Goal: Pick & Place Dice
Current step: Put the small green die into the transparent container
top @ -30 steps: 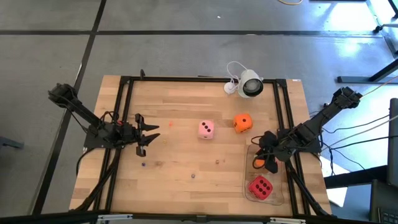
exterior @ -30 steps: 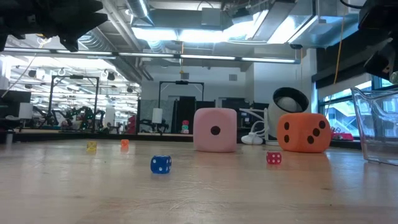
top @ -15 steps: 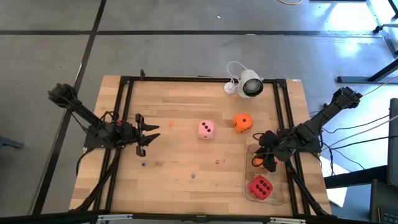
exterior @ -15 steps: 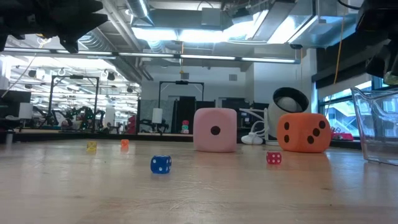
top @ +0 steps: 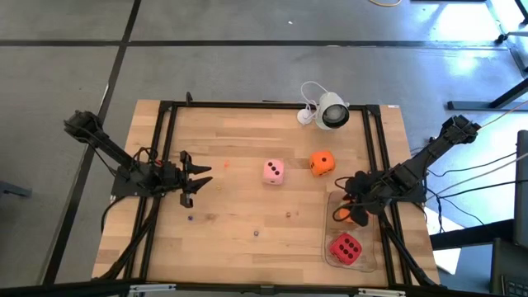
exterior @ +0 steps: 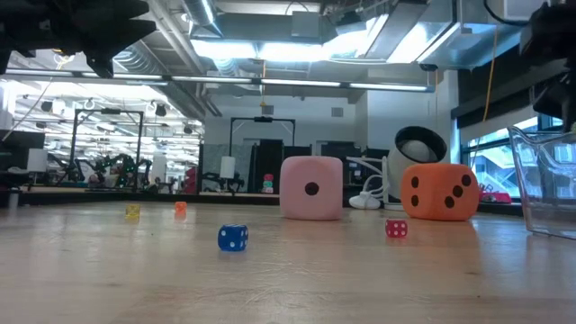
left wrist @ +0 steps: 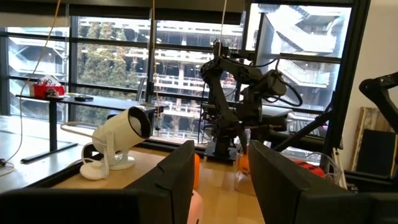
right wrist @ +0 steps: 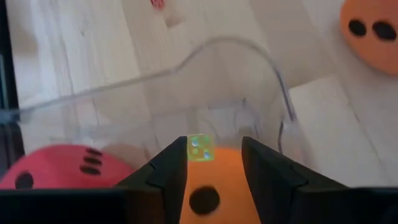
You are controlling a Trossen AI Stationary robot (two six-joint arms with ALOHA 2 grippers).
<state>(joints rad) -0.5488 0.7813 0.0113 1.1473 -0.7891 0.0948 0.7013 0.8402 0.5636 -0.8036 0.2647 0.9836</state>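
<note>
My right gripper hangs over the clear container at the table's right near corner, part open above an orange die. A red die lies inside that container. The pale pink die and the second orange die rest on the wood at mid-table, also seen in the low view as the pink die and the orange die. My left gripper waits open over the table's left part, touching nothing. My right gripper has the orange die below its two parted fingers. The fingers slant down from the table's right side. The die lies inside the container.
A white round camera stands at the far edge with its cable. Tiny dice are scattered on the wood: a blue one, a red one, a yellow one. A tiny green one shows between my right gripper's fingertips. Black rails frame the table.
My right gripper has shifted only slightly over the container and opened wider. The dice on the table have not moved.
</note>
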